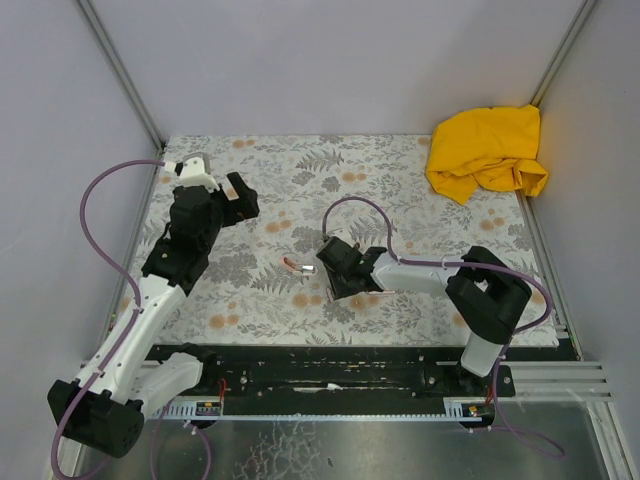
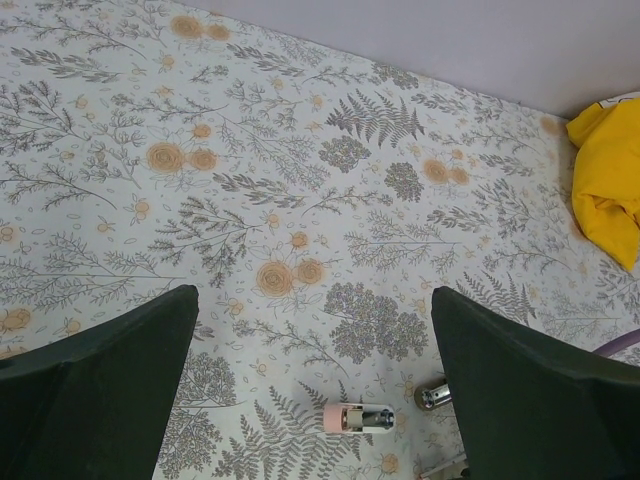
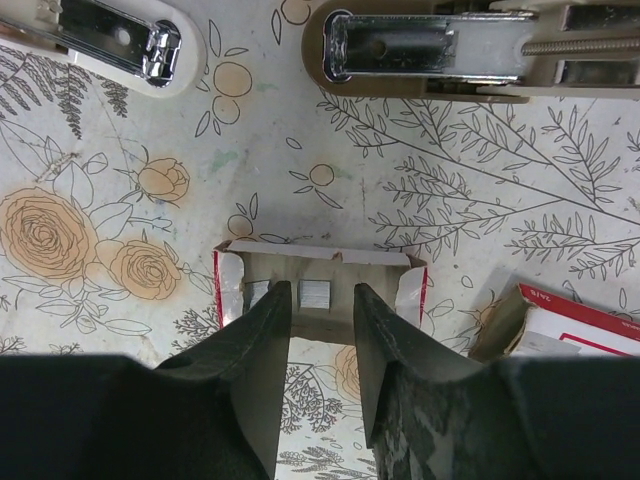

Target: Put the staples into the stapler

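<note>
right wrist: right gripper [image 3: 322,300] narrowly apart over staples [image 3: 314,292], stapler [image 3: 430,45] beyond; left gripper [image 2: 315,296] wide apart

On the bench [image 1: 300,170], the stapler [image 1: 292,266] was placed near the middle, just left of the right gripper [image 1: 338,262]. A crumpled cloth [image 1: 487,150] was left at the back right corner, well apart from both. From the right wrist, an open box tray [image 3: 320,262] was seen just ahead of the fingers [image 3: 262,340], with the staples [image 3: 315,293] laid inside it. The stapler was set beyond the tray, and the box sleeve [image 3: 575,322] just to the tray's right.
</note>
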### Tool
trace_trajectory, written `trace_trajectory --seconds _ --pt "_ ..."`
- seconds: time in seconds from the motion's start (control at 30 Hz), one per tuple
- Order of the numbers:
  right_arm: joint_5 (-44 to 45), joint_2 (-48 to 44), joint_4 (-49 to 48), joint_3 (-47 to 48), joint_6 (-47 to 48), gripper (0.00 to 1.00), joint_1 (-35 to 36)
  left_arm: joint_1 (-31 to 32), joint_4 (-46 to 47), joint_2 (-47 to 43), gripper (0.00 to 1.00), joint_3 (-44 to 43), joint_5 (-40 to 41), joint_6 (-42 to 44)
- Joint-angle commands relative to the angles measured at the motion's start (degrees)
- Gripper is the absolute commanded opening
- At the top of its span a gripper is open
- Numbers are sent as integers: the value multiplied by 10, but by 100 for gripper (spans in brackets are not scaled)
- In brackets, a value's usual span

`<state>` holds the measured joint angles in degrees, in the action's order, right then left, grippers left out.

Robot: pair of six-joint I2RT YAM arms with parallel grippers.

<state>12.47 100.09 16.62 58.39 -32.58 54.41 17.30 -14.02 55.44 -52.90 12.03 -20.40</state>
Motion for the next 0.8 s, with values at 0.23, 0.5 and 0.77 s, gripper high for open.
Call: trace_trajectory --seconds 0.23,0.5,0.77 --pt "27 13 2 28 3 34 13 -12 7 -2 100 1 -4 10" --pt "36 20 2 31 8 31 16 -18 7 4 100 2 -16 5" --pt "42 14 1 31 13 22 18 -21 9 5 100 5 -26 0"
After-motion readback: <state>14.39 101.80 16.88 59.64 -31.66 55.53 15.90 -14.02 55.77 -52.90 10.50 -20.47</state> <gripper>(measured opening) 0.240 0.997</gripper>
